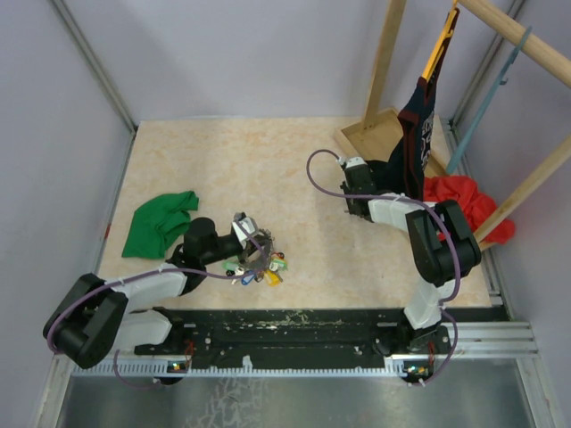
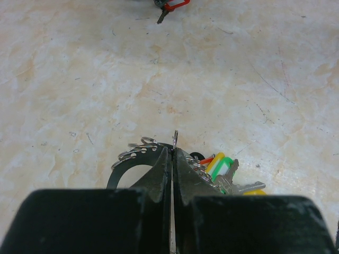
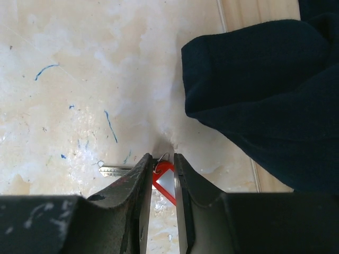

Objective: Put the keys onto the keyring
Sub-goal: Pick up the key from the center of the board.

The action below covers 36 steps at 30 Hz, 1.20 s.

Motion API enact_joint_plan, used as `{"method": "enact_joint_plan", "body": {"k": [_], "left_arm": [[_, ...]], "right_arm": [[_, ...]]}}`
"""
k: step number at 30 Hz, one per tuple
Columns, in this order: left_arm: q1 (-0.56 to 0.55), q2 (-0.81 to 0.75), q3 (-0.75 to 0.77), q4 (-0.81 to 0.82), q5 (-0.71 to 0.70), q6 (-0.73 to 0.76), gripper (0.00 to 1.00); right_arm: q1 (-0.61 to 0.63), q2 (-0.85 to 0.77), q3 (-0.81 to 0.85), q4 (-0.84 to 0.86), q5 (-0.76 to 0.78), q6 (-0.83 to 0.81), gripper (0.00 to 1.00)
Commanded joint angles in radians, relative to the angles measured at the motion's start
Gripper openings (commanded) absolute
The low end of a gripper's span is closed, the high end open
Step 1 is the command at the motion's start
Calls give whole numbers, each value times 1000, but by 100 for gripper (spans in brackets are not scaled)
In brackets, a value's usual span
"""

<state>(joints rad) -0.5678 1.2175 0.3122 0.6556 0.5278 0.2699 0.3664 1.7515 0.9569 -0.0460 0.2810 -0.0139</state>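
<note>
The keyring (image 1: pixel 257 259) lies at the near left of the table with a bunch of green, yellow and blue tagged keys (image 1: pixel 268 272). My left gripper (image 1: pixel 250 236) is shut on its wire; in the left wrist view the ring (image 2: pixel 127 163) curves round my closed gripper (image 2: pixel 173 151), with the tagged keys (image 2: pixel 225 172) to its right. My right gripper (image 1: pixel 354 176) is low at the table's far right. In the right wrist view the gripper (image 3: pixel 163 161) is closed to a narrow gap on a red-tagged key (image 3: pixel 164 180), whose blade (image 3: pixel 114 170) sticks out left. A red tag (image 2: pixel 175 5) shows far off in the left wrist view.
A green cloth (image 1: pixel 161 223) lies beyond the left arm. A dark garment (image 1: pixel 415 143) hangs from a wooden rack (image 1: pixel 384 62) right beside the right gripper, and fills the right of the right wrist view (image 3: pixel 265 90). A red cloth (image 1: pixel 464 201) lies at the right edge.
</note>
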Motion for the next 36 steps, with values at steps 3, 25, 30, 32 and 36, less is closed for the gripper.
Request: {"method": "enact_joint_plan", "body": {"k": [3, 25, 30, 32, 36], "left_arm": [[-3, 11, 36, 19, 15, -5, 0], [-3, 2, 36, 17, 23, -8, 0], [-4, 5, 36, 19, 25, -9, 0], [-4, 2, 36, 19, 25, -9, 0], [-3, -10, 34, 23, 36, -6, 0]], "right_arm": [[9, -22, 14, 17, 26, 10, 20], [9, -63, -45, 10, 47, 15, 8], [9, -87, -62, 10, 44, 14, 1], [9, -109, -70, 15, 31, 8, 0], [10, -196, -99, 37, -44, -14, 0]]}}
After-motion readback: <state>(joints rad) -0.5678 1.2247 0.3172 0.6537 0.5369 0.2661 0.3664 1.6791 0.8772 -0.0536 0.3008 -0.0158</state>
